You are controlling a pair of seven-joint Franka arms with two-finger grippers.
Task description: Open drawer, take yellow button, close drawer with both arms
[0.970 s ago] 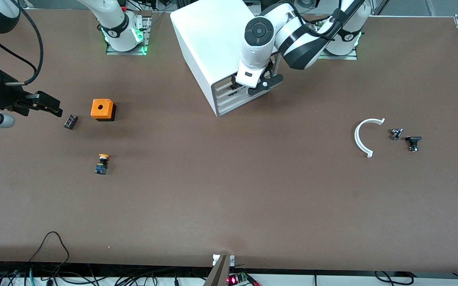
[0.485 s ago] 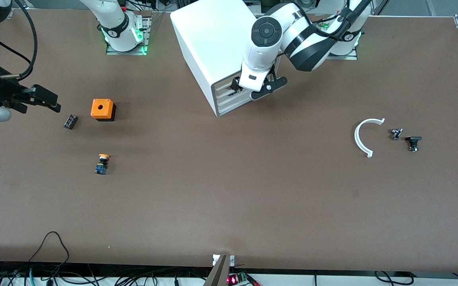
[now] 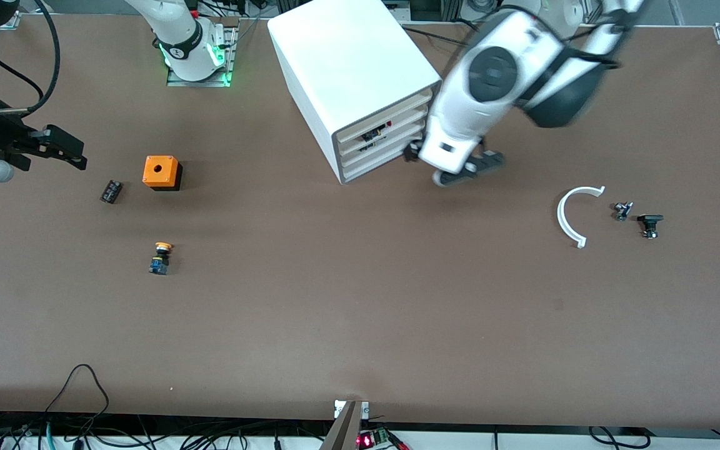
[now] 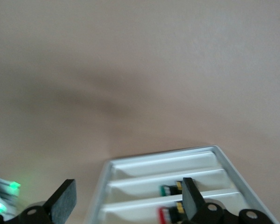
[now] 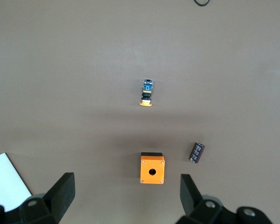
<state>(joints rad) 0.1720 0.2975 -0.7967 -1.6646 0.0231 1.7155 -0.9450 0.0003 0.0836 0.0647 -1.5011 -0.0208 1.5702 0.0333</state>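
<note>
Brown tabletop (image 3: 360, 312), wide and mostly bare. White cabinet (image 3: 354, 75) stands toward the robots' bases, its four trays facing the camera; the drawer (image 3: 385, 115), topmost tray, looks pushed in or nearly so, small parts glimpsed behind its rim. Left gripper (image 3: 454, 164) hangs over the table just beside the cabinet's front, toward the left arm's end, blurred with motion; in its wrist view the fingers (image 4: 189, 198) stand apart, holding nothing, the tray fronts below them. Button (image 3: 160, 257) lies on its side in the open, toward the right arm's end, nearer the camera than the orange cube (image 3: 162, 172); its long axis runs roughly toward the camera, orange cap pointing to the cube. Right gripper (image 3: 60, 149) waits over the table's edge near a small black part (image 3: 110, 190), fingers spread and empty; its wrist view looks down on button (image 5: 147, 93), cube (image 5: 152, 168) and black part (image 5: 197, 152) together. Judgement: the right arm is much the closer to the button; the left is placed for the drawer. Whether the drawer is fully shut cannot be made out. White arc (image 3: 574, 214) and two black bits (image 3: 638, 217) lie well apart toward the left arm's end.
</note>
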